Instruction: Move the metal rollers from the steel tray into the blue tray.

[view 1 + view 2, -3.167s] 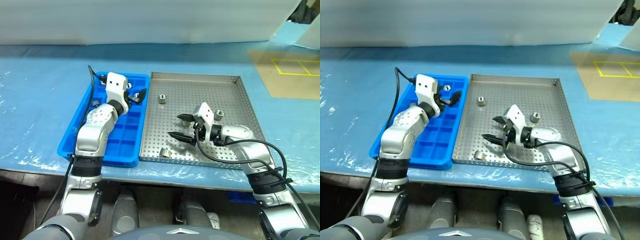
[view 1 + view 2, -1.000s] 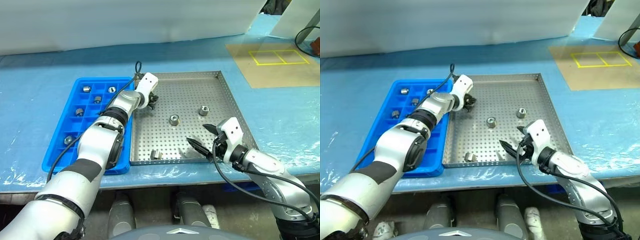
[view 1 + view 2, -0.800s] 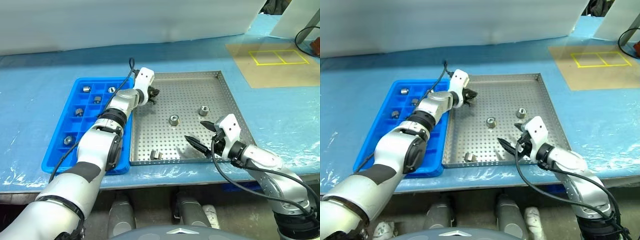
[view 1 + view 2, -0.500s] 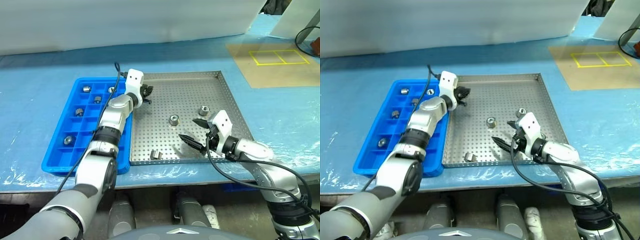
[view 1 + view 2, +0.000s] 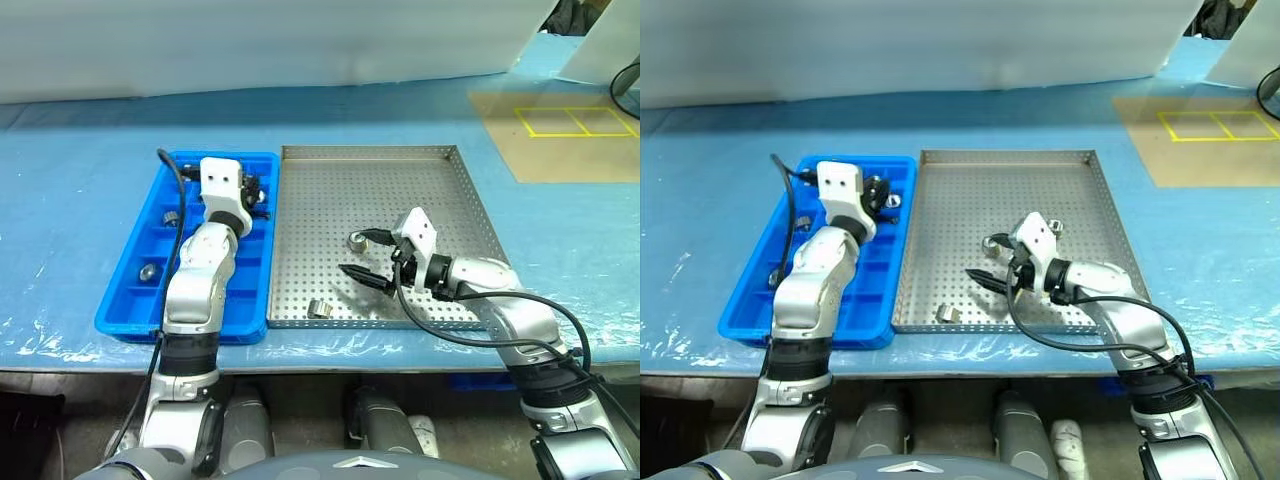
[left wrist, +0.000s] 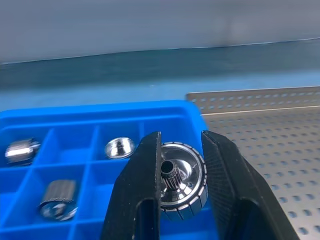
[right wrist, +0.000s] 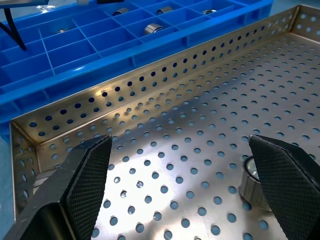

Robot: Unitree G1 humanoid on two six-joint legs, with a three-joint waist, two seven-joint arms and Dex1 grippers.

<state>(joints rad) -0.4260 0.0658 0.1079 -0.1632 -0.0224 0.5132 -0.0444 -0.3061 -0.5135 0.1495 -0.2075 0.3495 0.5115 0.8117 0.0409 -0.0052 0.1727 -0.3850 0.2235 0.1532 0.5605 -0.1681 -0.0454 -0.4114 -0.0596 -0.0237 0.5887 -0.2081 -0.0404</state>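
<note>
Over the blue tray (image 5: 130, 300), the left end effector (image 6: 181, 167) clamps one roller (image 6: 183, 181); the right end effector (image 5: 362, 253) gapes wide above the steel tray (image 5: 440, 190), beside another roller (image 5: 357, 241).

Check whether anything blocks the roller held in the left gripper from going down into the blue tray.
Nothing visible does. The left gripper is shut on a metal roller above the blue tray, with open compartments under and beside it; the rollers already placed lie in compartments off to one side.
</note>
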